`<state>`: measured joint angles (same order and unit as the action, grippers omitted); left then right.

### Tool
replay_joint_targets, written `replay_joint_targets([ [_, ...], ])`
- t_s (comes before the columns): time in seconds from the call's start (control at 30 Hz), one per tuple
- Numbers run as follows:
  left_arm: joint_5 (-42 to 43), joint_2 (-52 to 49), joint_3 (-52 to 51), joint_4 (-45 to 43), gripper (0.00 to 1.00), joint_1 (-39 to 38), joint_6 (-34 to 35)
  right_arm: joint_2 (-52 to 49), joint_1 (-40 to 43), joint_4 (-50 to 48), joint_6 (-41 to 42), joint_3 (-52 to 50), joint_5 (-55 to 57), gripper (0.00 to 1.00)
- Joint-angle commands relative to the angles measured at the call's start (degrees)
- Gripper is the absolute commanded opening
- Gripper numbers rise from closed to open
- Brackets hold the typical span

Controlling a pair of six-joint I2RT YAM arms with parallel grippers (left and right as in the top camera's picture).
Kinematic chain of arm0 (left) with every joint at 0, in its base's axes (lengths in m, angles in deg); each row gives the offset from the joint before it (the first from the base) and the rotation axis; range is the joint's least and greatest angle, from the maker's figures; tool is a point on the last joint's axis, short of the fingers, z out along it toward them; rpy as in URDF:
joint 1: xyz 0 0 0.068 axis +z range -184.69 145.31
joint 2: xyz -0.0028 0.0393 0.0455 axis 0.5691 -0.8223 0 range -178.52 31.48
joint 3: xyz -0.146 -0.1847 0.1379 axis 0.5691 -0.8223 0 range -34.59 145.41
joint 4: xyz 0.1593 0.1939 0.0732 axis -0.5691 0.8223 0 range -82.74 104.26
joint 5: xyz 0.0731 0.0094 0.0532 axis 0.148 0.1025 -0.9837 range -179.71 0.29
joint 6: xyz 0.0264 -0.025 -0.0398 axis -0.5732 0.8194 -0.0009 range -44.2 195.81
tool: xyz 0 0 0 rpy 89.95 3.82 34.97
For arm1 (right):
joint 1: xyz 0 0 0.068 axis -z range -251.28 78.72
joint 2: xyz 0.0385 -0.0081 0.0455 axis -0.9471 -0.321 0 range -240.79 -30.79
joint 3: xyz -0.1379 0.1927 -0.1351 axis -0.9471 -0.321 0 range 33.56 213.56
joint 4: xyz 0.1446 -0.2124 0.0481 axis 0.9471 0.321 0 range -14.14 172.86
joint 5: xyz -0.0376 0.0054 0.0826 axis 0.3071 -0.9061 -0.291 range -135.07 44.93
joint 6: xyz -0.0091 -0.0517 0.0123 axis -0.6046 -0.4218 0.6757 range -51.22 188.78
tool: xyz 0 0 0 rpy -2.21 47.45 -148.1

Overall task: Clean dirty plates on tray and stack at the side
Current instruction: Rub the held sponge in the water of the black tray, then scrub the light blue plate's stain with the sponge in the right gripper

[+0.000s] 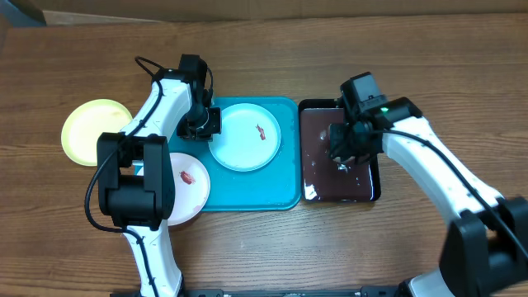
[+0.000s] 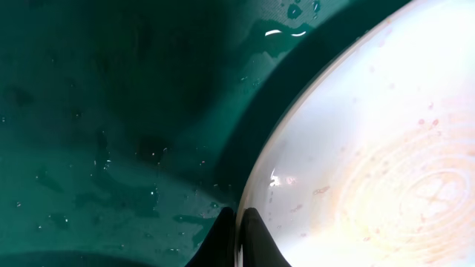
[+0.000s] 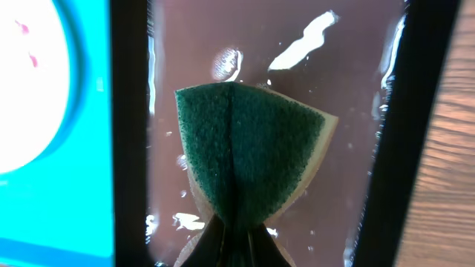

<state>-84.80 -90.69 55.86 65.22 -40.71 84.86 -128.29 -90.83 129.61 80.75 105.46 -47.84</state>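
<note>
Centrally, the large turquoise-blue rectangular plastic tray point(image 1: 285, 194) holds a small round pale blue plate point(image 1: 239, 144) with a red smear. A smeared white round plate point(image 1: 191, 194) overlaps the tray's left edge, and a yellow-green round plate point(image 1: 91, 132) lies on the wood-grain tabletop point(image 1: 247, 256). The left gripper point(image 2: 237, 237) pinches the blue plate's rim. Only the right wrist view shows the green sponge point(image 3: 252, 148) clenched by the right gripper point(image 3: 230, 237) over the wet glossy black tray point(image 1: 318, 177).

Pale plate point(image 1: 244, 136), red-smeared, flat on turquoise tray point(image 1: 264, 196); white smeared plate point(image 1: 191, 186) straddling tray's rim; yellow-green plate point(image 1: 92, 130) on tabletop point(image 1: 330, 247).
</note>
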Motion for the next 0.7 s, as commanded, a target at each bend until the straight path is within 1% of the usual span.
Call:
replay_joint_targets([
  [0.0,0.7,0.8,-0.3,-0.5,0.04,-0.4,0.4,-3.0,0.0,-1.7,-0.1,0.4,-0.3,0.04],
  [0.07,0.9,0.8,-0.3,-0.5,0.04,-0.4,0.4,-3.2,0.0,-2.0,0.0,0.8,-0.4,0.04],
  [0.17,1.2,0.8,-0.3,-0.5,0.04,-0.5,0.4,-2.8,0.0,2.1,0.0,4.6,-0.4,0.04],
  [0.3,1.8,0.8,-0.3,-0.7,0.04,-0.5,0.4,-2.8,0.0,9.2,0.0,14.2,-1.0,0.04],
  [0.4,2.7,0.8,-0.3,-0.9,0.04,-0.5,0.3,-2.8,0.0,11.8,0.0,20.0,-2.6,0.04],
  [0.53,2.6,0.8,-0.3,-0.8,0.04,-0.7,0.2,-2.8,-0.1,11.6,0.0,24.2,-6.8,0.04],
  [0.6,2.6,0.8,-0.3,-0.9,0.04,-1.2,0.2,-2.9,-1.0,9.5,0.0,24.2,-9.5,0.04],
  [0.67,2.6,0.8,-0.3,-1.0,0.04,-1.7,0.2,-3.3,-2.5,7.1,0.3,24.2,-9.6,0.04],
])
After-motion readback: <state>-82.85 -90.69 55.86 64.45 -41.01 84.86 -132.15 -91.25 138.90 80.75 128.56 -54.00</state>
